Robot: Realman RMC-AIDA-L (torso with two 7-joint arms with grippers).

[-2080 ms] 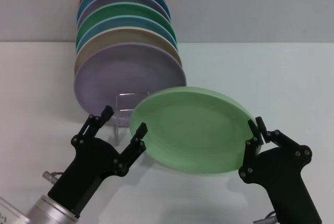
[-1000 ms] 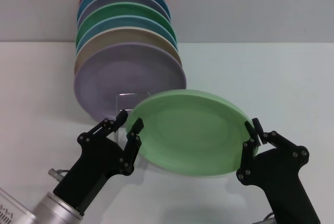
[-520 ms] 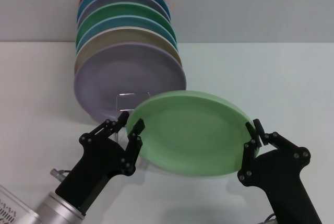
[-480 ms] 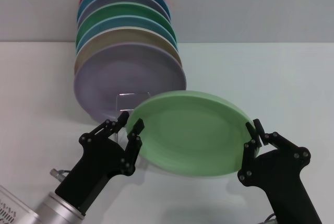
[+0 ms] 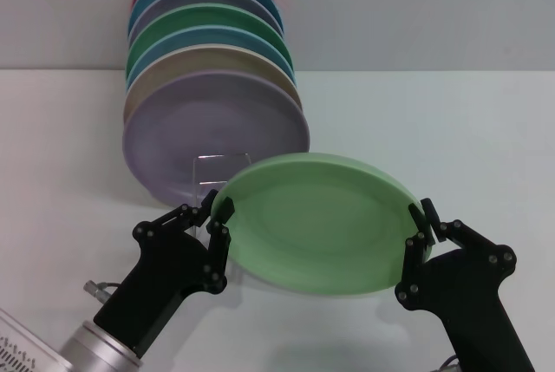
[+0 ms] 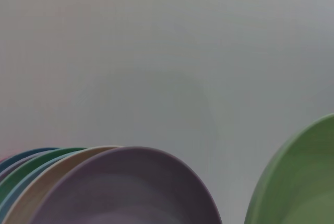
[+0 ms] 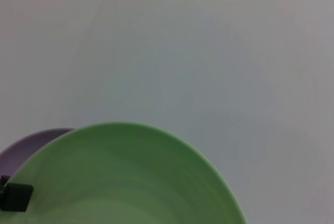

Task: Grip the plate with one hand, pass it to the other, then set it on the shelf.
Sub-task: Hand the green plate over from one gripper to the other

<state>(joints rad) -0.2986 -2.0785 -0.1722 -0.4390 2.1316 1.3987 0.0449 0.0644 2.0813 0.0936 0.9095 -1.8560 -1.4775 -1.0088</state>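
The light pastel-green plate (image 5: 316,220) hangs tilted in the air in front of the rack, held at both sides. My right gripper (image 5: 422,223) is shut on its right rim. My left gripper (image 5: 217,207) has its fingers closed over the left rim. The plate also shows in the left wrist view (image 6: 302,182) and the right wrist view (image 7: 120,177). The shelf, a thin silver wire rack, shows only its front upright loop (image 5: 221,166) just behind the plate. One left finger (image 7: 15,197) shows at the plate's far edge in the right wrist view.
Several plates stand on edge in the rack, a lilac plate (image 5: 212,125) at the front, then beige, blue, darker green, and red at the back. The lilac plate also shows in the left wrist view (image 6: 125,187). The white table (image 5: 434,129) stretches to the right.
My left gripper moved in to the plate's left rim and its fingers closed on it. The plate shifted slightly left and toward me. The right gripper kept its hold.
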